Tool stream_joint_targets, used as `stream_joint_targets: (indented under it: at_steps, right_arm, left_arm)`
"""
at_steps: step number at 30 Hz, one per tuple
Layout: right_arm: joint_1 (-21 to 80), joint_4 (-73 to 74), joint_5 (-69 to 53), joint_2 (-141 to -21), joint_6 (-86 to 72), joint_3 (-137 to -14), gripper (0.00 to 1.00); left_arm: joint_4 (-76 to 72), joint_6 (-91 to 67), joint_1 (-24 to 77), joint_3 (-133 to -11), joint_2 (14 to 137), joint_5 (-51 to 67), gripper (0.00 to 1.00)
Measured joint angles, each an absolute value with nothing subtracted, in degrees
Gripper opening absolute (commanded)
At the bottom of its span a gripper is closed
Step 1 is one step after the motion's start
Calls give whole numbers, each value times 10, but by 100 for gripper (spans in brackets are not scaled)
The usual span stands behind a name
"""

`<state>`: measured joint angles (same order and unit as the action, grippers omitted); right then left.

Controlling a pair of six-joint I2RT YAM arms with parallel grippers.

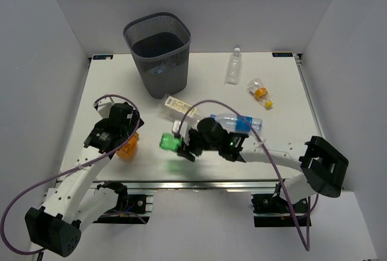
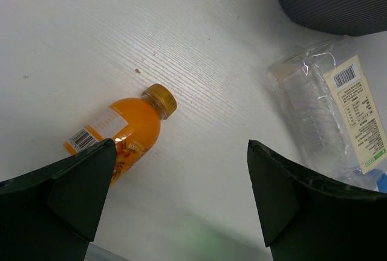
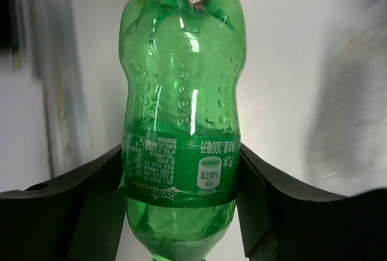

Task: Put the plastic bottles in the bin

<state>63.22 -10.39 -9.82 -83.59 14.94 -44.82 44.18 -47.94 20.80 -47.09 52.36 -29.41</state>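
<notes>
The green bottle point(image 3: 181, 92) is clamped at its label by the right gripper point(image 1: 179, 146), well short of the bin point(image 1: 158, 49), and could be squeezed out of the grip and dropped, its plastic being slick and soft.

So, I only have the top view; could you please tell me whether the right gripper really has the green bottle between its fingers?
Observer: Yes. In the right wrist view the right gripper presses both sides of the green bottle at its label.
Operator: Thanks. Which end points away from the wrist?
Observer: The lobed base; the cap is out of frame.
Operator: And what is under the left gripper?
Observer: The left gripper is open above an orange bottle lying on its side, gold cap on, partly hidden by one finger.
</notes>
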Motion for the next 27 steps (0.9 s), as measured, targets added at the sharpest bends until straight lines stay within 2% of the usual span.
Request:
stream_joint_targets:
  at_steps: [3,8,12,18,19,24,27]
  right_arm:
    - [597,-113,-83,-829,147,-532,27]
    - [464,-136,-121,-852,105,-705,31]
    - [395,-149,-118,-962,92,-909,34]
    - [386,-149,-98,-1166,77,-1206,40]
    - [386,-157,-93,-1195,75,-1237,44]
    - [386,-206,-77,-1291,68,-1285,49]
    - [386,-221,-72,-1352,66,-1330,59]
  left_arm:
    - [446,-481,208,-464,500,-294,98]
    - [451,-481,208,-455,469,-294,98]
    - [456,-485,208,-453,464,-299,98]
    - [462,-489,208,-446,467,-300,98]
    - [463,-489,208,-445,469,-300,98]
    - [463,-491,208,-445,475,-300,98]
    - [463,-491,208,-445,478,-297,98]
